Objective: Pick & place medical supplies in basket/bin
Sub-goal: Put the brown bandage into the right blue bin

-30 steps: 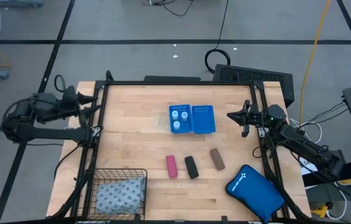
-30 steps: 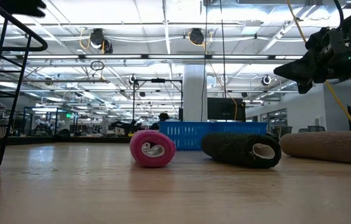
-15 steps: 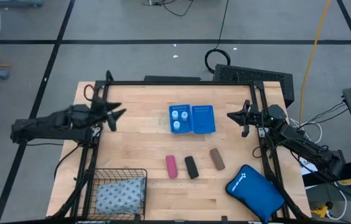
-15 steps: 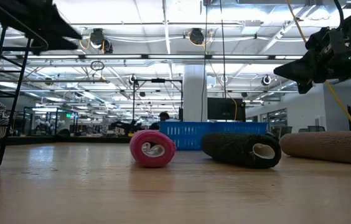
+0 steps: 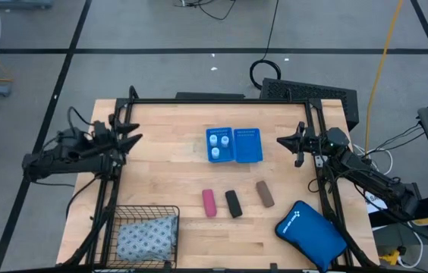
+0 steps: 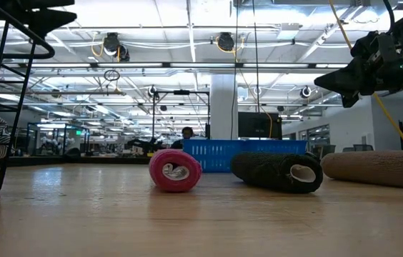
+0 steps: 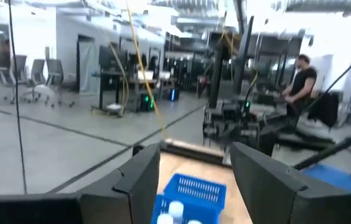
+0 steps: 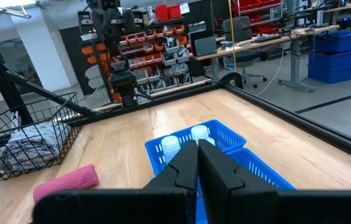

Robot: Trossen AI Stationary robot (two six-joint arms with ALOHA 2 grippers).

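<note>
We see the left gripper (image 5: 132, 133) hanging over the tabletop's (image 5: 168, 182) left edge, toward the far side, its jaws apart with nothing between them. The left wrist view looks out between the two fingers (image 7: 139, 180) at the blue tray (image 7: 191, 193) farther along the tabletop, with a person (image 7: 300, 81) standing in the room beyond. The right gripper (image 5: 289, 142) waits over the right edge, level with the tray, jaws together and holding nothing; the right wrist view shows its fingers (image 8: 185, 167) pressed against each other.

The blue tray (image 5: 234, 145) sits toward the far edge, a little right of the middle. Three white vials (image 5: 217, 143) stand in its left compartment; the right compartment holds nothing we can make out.

Three rolls lie in a row toward the near edge, nearer than the tray: the pink roll (image 5: 209, 202) on the left, the black roll (image 5: 233, 203) in the middle, the brown roll (image 5: 265, 194) on the right, each apart from its neighbours. From the low view they lie on their sides on the wood.

The black wire basket (image 5: 122, 218) stands at the near left corner, and the grey-blue dotted pack (image 5: 146, 236) lies inside it. A large blue zip pouch (image 5: 310, 233) with a white logo lies at the near right corner.
</note>
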